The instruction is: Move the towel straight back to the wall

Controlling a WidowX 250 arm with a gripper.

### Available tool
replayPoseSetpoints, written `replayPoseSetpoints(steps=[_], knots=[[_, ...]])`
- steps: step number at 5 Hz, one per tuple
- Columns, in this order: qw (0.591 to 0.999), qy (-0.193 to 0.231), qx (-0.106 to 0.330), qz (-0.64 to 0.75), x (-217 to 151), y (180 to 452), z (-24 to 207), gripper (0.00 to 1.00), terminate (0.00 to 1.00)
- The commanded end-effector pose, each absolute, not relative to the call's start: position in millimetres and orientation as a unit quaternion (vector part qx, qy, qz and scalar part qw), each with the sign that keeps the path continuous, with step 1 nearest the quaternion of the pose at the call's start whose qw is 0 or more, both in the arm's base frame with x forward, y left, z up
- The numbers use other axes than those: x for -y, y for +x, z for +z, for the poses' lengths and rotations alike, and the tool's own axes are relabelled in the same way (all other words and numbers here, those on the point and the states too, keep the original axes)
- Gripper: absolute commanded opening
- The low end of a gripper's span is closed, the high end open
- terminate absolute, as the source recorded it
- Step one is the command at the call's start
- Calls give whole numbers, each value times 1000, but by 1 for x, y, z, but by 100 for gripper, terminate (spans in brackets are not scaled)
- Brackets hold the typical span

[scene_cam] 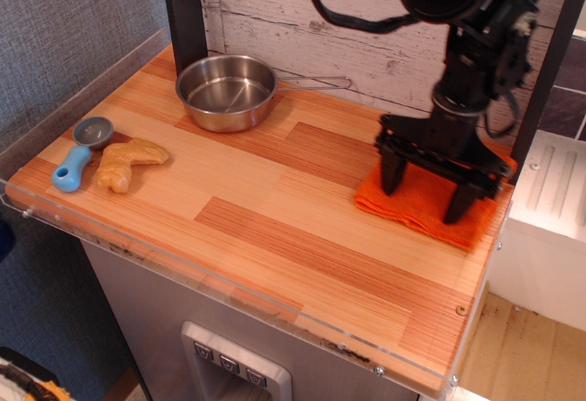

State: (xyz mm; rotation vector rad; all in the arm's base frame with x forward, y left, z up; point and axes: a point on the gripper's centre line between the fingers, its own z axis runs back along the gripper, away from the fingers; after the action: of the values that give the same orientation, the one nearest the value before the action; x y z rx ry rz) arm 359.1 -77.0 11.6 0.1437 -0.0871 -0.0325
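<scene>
The bright orange towel (pixel 419 209) lies on the wooden counter at the right edge, partly rumpled and partly hidden under the arm. My black gripper (pixel 427 189) stands over it with its two fingers spread wide, both fingertips pressed down on the cloth, one near its left side and one near its right. The whitewashed plank wall (pixel 320 26) rises behind the counter, a short way behind the towel's far edge.
A steel pan (pixel 226 92) with a long handle sits at the back left near the wall. A blue-handled scoop (pixel 78 154) and a tan lumpy object (pixel 128 161) lie at the left. A dark post (pixel 183 7) stands back left. The counter's right edge (pixel 494 245) drops off beside the towel.
</scene>
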Motion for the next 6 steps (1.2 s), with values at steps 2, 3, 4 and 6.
replayPoseSetpoints(steps=[2, 3, 4, 6], knots=[[997, 59, 51, 14, 41, 375, 20, 100, 0], [995, 29, 61, -67, 70, 391, 16, 100, 0], [991, 22, 66, -110, 91, 405, 16, 100, 0], [989, 49, 112, -78, 80, 404, 64, 100, 0]])
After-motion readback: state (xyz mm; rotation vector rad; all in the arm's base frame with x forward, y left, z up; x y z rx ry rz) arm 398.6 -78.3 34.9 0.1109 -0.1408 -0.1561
